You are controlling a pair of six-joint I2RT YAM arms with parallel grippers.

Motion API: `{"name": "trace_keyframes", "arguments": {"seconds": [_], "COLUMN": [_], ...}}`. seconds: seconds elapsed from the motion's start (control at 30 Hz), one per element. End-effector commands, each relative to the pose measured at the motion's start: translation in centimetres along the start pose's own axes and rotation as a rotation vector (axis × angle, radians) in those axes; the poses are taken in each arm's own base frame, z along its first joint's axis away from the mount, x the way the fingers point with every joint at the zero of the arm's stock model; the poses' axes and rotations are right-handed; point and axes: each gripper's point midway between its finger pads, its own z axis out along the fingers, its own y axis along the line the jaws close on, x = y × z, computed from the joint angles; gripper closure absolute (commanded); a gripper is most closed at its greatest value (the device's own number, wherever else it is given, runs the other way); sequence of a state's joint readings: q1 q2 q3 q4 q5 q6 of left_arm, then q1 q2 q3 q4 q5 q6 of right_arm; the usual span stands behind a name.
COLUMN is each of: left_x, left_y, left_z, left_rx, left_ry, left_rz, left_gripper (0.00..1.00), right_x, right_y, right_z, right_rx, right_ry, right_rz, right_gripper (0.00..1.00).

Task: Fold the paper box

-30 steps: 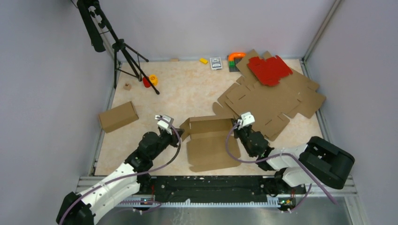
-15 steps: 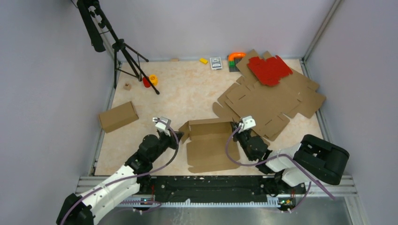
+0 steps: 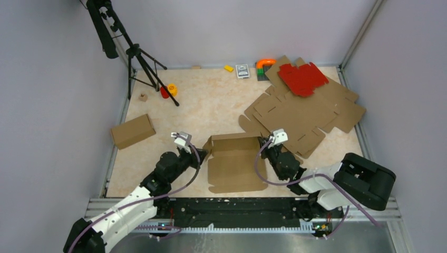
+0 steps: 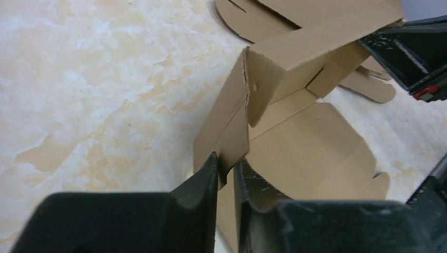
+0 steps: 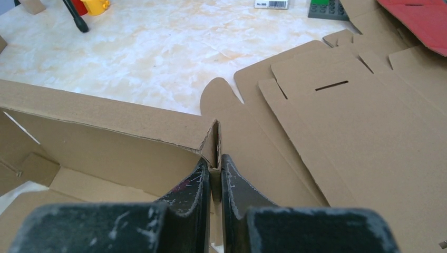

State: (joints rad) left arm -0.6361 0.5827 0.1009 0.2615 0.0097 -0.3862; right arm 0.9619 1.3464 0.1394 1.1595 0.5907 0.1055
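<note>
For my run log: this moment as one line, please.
box: walls partly raised; left pincer: around its left flap, grip unclear; right pincer: shut on right corner

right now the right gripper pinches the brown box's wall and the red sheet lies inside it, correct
No: the red sheet lies on the flat cardboard stack, as the top view shows. The right gripper does pinch the paper box wall.

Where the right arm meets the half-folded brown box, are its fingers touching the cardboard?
Touching. The right wrist view shows both fingers closed on an upright corner wall of the paper box, with the cardboard pinched between them and no gap.
</note>
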Motion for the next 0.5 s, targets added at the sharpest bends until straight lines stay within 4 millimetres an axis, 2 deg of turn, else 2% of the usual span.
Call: {"name": "trace_keyframes", "arguments": {"seconds": [0.0, 0.07, 0.13, 0.37, 0.4, 0.47], "left_x": [-0.4, -0.2, -0.2, -1.1, -1.3, -1.4], "left_y": [-1.7, -1.9, -1.6, -2.0, -2.3, -2.8], "left_z": [-0.1, 0.1, 0.3, 0.6, 0.4, -0.2], "left_rx": [0.076, 0.089, 0.064, 0.068, 0.072, 0.082], "left_ry": [0.015, 0.027, 0.032, 0.04, 0.047, 0.076], "left_rz": [-0.011, -0.006, -0.02, -0.006, -0.022, -0.059], "left_gripper": [0.71, 0.55, 0.48, 0.39, 0.35, 0.18], "right_x": [3.8, 3.2, 2.7, 1.7, 1.7, 1.4], "right_y": [1.1, 1.1, 1.0, 0.9, 0.7, 0.3], "right_z": [-0.9, -0.7, -0.5, 0.5, 0.7, 1.1], "right_rx": [-0.067, -0.063, -0.055, -0.033, -0.016, 0.015], "right_ry": [0.162, 0.146, 0.131, 0.129, 0.14, 0.152], "right_rz": [-0.065, -0.073, -0.097, -0.181, -0.195, -0.234], "right_gripper": [0.96, 0.96, 0.96, 0.97, 0.97, 0.97]}}
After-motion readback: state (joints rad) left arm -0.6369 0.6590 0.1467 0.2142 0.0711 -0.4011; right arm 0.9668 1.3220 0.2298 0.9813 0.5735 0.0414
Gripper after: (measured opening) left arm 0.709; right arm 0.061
